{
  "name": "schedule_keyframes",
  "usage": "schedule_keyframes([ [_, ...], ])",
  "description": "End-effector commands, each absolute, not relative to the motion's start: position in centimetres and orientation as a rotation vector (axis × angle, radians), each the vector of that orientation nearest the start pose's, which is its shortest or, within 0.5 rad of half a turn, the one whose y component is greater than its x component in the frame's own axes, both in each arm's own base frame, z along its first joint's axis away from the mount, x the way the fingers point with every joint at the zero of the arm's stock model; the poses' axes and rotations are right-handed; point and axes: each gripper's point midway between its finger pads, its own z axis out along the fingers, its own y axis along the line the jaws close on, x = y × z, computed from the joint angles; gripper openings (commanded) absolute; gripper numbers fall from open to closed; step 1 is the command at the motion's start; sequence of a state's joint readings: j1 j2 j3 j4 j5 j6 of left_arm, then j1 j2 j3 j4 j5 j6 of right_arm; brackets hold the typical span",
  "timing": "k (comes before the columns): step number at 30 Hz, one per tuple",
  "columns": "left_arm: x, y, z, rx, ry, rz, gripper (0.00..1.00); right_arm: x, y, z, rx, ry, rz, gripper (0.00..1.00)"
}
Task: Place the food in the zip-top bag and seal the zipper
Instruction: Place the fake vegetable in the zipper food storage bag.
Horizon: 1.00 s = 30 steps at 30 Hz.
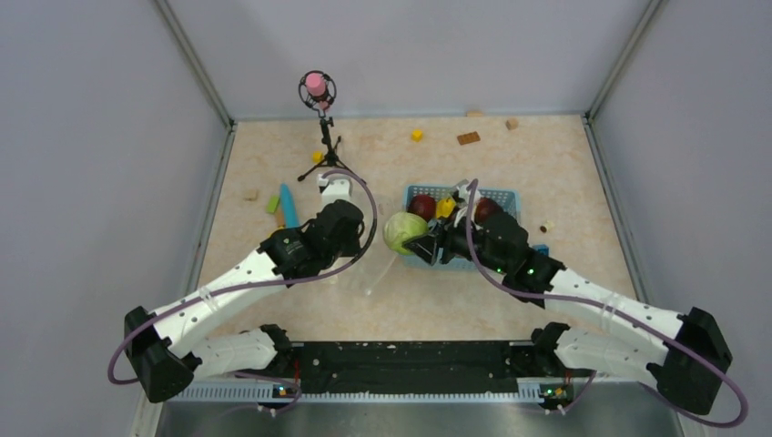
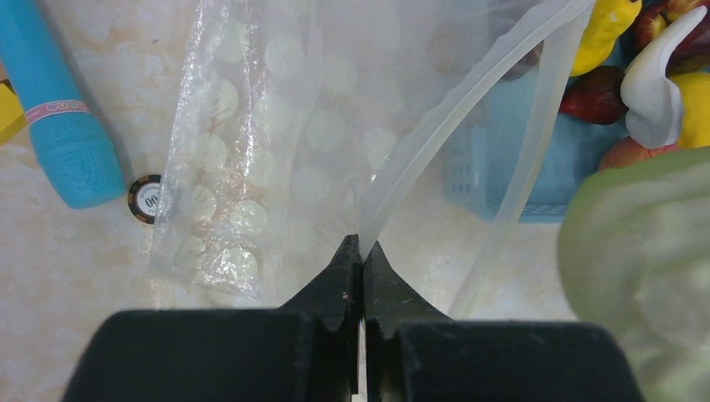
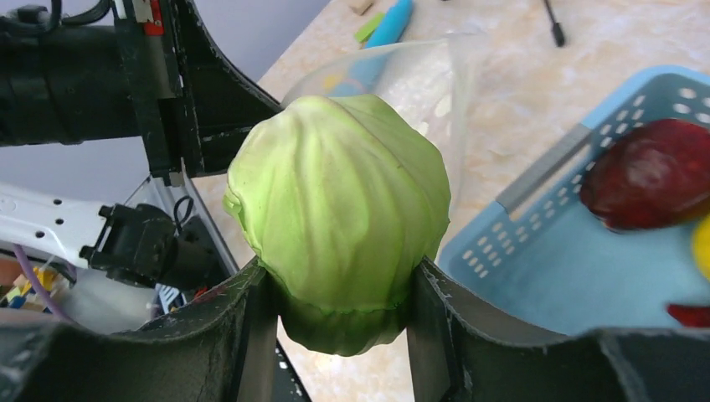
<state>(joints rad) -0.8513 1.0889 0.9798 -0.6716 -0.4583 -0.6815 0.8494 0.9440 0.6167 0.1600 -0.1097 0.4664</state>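
L end effector (image 2: 362,254) is closed tight, tips pinching the zip-top bag (image 2: 276,126) at its mouth edge. The zipper (image 2: 452,117) runs up & right from the pinch, w/ a 2nd clear edge spreading away from it, so the mouth looks parted. The bag's dotted panel stretches over the tabletop (image 1: 546,164) betw. the two arms, near a blue cylinder (image 2: 63,126) & just beside a small round disc (image 2: 144,198); can't tell how much of it rests down. R end effector (image 3: 339,327) is clamped on the green round one (image 3: 339,209), one finger each side, holding it off the tabletop just beside the bag mouth, at the near-left corner of the blue basket (image 1: 505,196). Other food sits in the basket: dark red apples (image 1: 421,205), a yellow piece (image 2: 607,25), a white piece (image 2: 661,84).
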Motion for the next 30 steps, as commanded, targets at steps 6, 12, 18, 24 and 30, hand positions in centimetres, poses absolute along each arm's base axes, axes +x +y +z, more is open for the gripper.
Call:
schedule_keyframes([
  [6, 23.4, -20.9, 20.6, 0.008, 2.215, -0.457, 0.00, 21.9, 35.2, 22.7, -0.529, 1.782, 1.122, 0.52],
  [12, 22.6, -21.6, 21.3, 0.040, 2.204, -0.549, 0.00, 24.4, 35.5, 21.2, -0.385, 1.873, 1.022, 0.84],
  [18, 22.3, -22.0, 21.9, 0.048, 2.190, -0.595, 0.00, 25.1, 36.0, 21.8, -0.329, 1.894, 1.003, 0.99],
  [24, 22.7, -21.5, 22.1, 0.007, 2.187, -0.560, 0.00, 24.7, 35.1, 22.4, -0.336, 1.903, 0.979, 0.99],
  [30, 23.6, -19.5, 21.9, -0.078, 2.175, -0.441, 0.00, 25.9, 29.8, 21.6, -0.247, 1.959, 0.693, 0.99],
])
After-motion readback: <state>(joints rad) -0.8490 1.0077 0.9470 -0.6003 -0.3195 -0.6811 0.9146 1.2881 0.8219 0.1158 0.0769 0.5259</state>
